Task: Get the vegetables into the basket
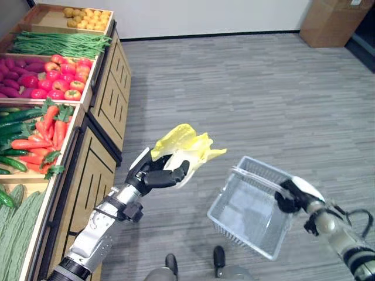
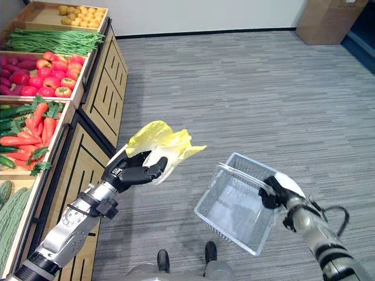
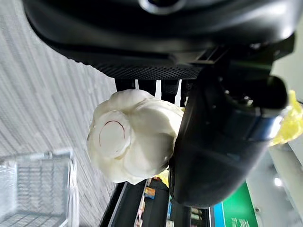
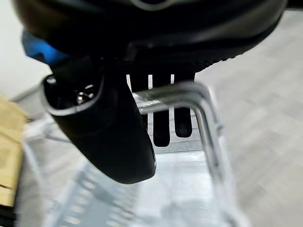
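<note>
Left eye view: left hand [image 1: 157,173] grips a yellow-leaved cabbage [image 1: 186,147] in mid-air, at 9 o'clock of the wire basket [image 1: 252,206], apart from it; basket looks empty, so the drop is still to come, more veg [image 1: 44,132] on shelves.

Left wrist view: pale cut stem [image 3: 135,137], fingers curled round.

Right wrist view: right hand [image 4: 113,123] clamped on the basket's handle [image 4: 189,94].
</note>
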`<state>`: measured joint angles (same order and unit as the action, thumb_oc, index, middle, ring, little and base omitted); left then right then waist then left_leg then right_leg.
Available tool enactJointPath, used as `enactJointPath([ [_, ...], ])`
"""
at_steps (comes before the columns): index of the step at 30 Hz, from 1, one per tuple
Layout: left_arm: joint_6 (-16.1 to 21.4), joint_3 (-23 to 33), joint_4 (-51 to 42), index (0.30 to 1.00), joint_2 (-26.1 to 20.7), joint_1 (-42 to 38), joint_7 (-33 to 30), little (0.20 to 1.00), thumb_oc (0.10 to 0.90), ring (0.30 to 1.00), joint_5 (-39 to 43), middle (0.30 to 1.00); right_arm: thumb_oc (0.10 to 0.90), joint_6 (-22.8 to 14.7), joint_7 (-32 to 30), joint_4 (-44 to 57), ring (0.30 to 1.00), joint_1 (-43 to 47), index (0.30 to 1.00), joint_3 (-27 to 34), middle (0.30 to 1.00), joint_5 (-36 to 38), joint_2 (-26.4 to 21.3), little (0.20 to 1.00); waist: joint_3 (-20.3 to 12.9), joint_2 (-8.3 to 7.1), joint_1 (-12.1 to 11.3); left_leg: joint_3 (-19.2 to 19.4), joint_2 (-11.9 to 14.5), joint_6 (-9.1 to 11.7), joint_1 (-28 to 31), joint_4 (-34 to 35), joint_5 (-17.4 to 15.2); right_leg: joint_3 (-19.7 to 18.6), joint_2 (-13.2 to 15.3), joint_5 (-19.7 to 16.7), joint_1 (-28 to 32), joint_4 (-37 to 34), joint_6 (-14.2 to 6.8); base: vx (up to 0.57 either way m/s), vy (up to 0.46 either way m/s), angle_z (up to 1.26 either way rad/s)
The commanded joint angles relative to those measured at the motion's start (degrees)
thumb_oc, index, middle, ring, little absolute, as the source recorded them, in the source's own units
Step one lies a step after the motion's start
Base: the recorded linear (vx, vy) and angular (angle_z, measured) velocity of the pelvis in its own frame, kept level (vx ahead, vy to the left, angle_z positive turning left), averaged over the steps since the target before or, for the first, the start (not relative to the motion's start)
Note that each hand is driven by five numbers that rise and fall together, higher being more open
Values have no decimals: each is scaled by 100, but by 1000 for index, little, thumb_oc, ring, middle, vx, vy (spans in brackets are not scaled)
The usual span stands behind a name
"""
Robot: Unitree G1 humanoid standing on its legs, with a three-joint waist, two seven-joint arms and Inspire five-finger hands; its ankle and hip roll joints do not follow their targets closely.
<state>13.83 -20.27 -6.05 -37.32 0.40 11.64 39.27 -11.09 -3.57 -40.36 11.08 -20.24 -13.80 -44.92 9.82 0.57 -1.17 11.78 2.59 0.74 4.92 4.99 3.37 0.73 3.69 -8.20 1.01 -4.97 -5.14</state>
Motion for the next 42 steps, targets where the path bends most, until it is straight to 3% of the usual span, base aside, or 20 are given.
enactJointPath([
  [1,667,-140,-731,300,-47,-771,64,300,400,300,-128,300,400,-415,-391,151,300,1055,300,-122,300,320,-128,300,-569,-377,-80,-100,191,426,-41,1,-68,-302,539,244,151,28,-554,0,0,0],
  [16,614,-1116,-838,300,-335,-1731,215,300,400,300,-459,300,400,-355,-313,-225,300,2208,300,-844,300,601,199,300,-617,-363,-119,-62,212,438,-37,1,-109,-347,533,218,118,-3,-558,0,0,0],
  [26,562,-1911,-594,300,-786,-2264,536,300,400,300,-572,300,400,-470,-111,569,300,2465,300,-861,300,1495,286,300,-594,-312,-5,44,225,452,32,1,-146,-443,519,191,81,1,-579,10,4,-5],
  [42,628,-2429,117,300,-794,-2481,442,300,400,300,-1528,300,400,-667,392,2292,300,2188,300,-893,300,2298,100,300,-652,-323,102,124,243,454,106,1,-183,-488,515,210,82,18,-591,4,0,-3],
])
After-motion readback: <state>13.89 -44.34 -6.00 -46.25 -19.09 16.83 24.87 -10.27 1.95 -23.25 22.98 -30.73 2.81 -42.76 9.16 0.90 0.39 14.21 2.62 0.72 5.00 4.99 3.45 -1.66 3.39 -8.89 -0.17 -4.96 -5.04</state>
